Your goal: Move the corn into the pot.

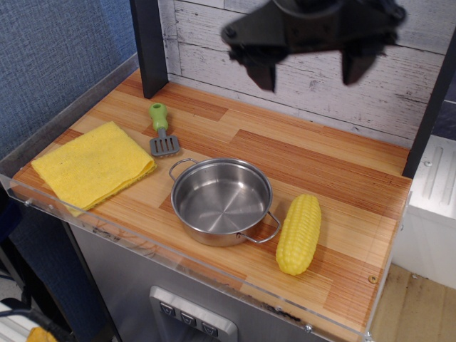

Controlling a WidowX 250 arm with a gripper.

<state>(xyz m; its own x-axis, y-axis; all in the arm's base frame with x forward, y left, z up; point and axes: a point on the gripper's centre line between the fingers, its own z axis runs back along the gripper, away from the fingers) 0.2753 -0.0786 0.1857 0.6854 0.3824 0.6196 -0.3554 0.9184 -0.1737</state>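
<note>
The yellow corn (299, 234) lies on the wooden table at the front right, just right of the pot and apart from it. The shiny steel pot (221, 200) stands empty near the front middle, with a wire loop handle on each side. My gripper (310, 75) hangs high above the back of the table, well above and behind both. Its two dark fingers (262, 71) are spread wide and hold nothing. The gripper looks blurred.
A folded yellow cloth (93, 165) lies at the front left. A small spatula with a green handle (162, 131) lies between the cloth and the pot. A dark post (149, 46) stands at the back left. A clear rim (178, 260) edges the table front.
</note>
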